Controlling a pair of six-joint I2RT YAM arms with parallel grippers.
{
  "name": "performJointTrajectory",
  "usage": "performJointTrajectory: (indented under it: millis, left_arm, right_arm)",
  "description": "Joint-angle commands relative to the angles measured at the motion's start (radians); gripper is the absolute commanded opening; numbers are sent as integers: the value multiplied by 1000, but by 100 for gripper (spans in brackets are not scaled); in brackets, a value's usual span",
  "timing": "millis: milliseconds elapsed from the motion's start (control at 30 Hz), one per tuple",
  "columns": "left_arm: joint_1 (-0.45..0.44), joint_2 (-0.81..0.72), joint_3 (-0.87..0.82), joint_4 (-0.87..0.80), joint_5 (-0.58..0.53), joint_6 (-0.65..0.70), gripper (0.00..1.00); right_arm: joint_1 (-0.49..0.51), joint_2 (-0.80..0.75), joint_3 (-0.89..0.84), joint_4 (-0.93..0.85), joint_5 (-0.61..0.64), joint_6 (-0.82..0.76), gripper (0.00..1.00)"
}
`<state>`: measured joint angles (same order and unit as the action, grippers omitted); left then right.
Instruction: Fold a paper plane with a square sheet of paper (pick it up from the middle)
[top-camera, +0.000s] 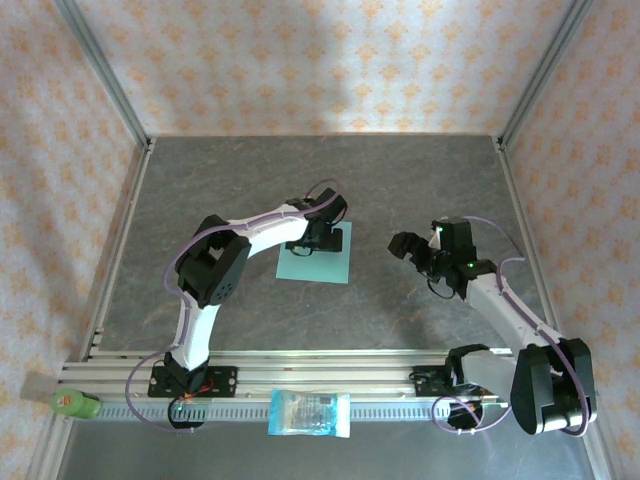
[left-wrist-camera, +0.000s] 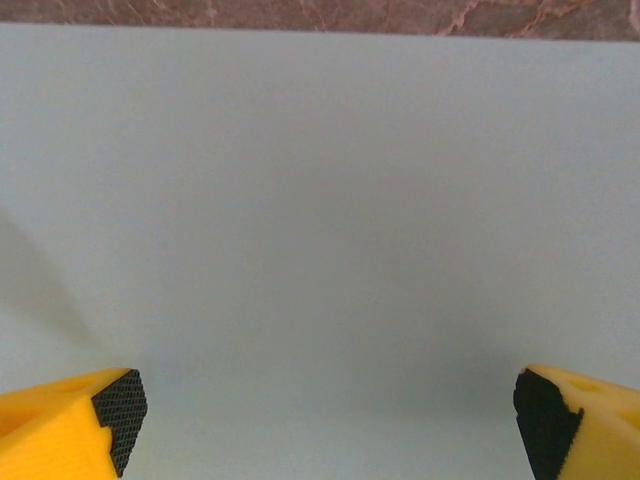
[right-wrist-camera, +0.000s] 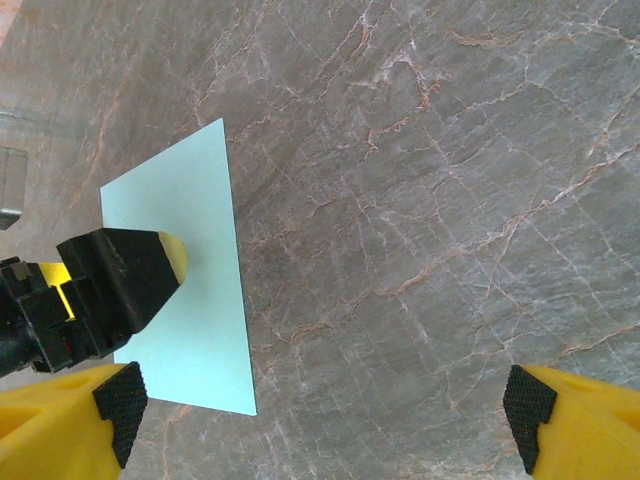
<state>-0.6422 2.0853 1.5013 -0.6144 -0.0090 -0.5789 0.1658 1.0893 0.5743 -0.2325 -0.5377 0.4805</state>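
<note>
The square sheet of paper (top-camera: 322, 266) is light teal and lies flat and uncreased on the grey marbled table, left of centre. My left gripper (top-camera: 306, 243) hangs just above the sheet's far half, pointing down. In the left wrist view the paper (left-wrist-camera: 320, 220) spreads under the left gripper (left-wrist-camera: 332, 420), whose black pads (left-wrist-camera: 120, 408) stand wide apart and open with nothing between them. My right gripper (top-camera: 404, 245) hovers over bare table to the right of the sheet, also open. From the right wrist the sheet (right-wrist-camera: 195, 310) and the left gripper's tip (right-wrist-camera: 125, 275) lie left of the right gripper (right-wrist-camera: 325, 410).
A blue-and-white printed packet (top-camera: 310, 413) lies on the aluminium rail (top-camera: 120, 375) at the near edge. A green object (top-camera: 76, 403) sits at the rail's left end. Patterned walls and metal posts (top-camera: 105, 75) close in the table.
</note>
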Motion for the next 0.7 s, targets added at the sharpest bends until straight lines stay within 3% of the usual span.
performJointTrajectory:
  millis: [0,367,667]
  left_arm:
    - [-14,28,7,-31,-26,-22,99]
    - [-19,58,-37,-9,-22,-32,99]
    - [-20,79,-62,-5,-13,-12,93]
  right_arm:
    - [6,3,26,-19,28,-18,95]
    - [6,16,22,-31,45,-24,95]
    - [6,20,28,-43,60,-26,95]
